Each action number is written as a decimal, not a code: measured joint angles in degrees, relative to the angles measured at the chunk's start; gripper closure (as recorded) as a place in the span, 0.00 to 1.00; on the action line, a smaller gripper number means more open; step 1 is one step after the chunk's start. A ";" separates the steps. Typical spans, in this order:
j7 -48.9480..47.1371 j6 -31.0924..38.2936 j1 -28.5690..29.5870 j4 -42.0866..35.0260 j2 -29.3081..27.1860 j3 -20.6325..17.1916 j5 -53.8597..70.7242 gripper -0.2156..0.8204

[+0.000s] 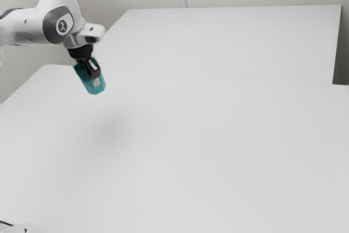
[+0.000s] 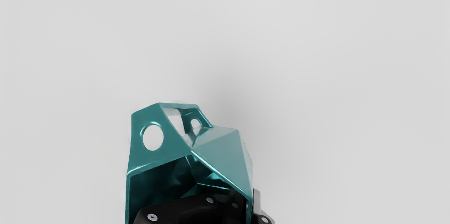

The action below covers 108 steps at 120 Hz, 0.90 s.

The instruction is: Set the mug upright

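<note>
The hand (image 1: pixel 96 77) pinches the teal mug (image 2: pixel 221 150) by its wall, one finger (image 2: pixel 172 210) inside the mouth, the other outside. Mouth toward the hand, the mug hangs tilted above the white surface (image 1: pixel 191 151).

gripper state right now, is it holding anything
Gripper: closed on the wall of the mug, one finger inside and one outside, holding it in the air.
</note>
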 joint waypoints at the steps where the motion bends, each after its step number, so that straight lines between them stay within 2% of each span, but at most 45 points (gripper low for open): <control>1: -0.28 0.24 -0.01 -0.70 -0.59 0.01 -0.10 0.96; 14: -3.27 4.39 -1.73 -8.61 -5.96 0.59 -2.21 0.96; 22: -4.62 7.95 -7.52 -13.35 -7.62 4.96 -3.49 0.96; 37: -6.65 15.47 -14.48 -20.38 -9.30 9.97 -5.02 0.96; 62: -9.10 25.49 -10.73 -25.79 -9.35 13.01 -5.59 0.96; 76: -10.10 29.37 -8.73 -27.06 -8.91 13.46 -5.89 0.96; 108: -11.88 34.66 -11.20 -30.27 -8.28 13.44 -7.54 0.96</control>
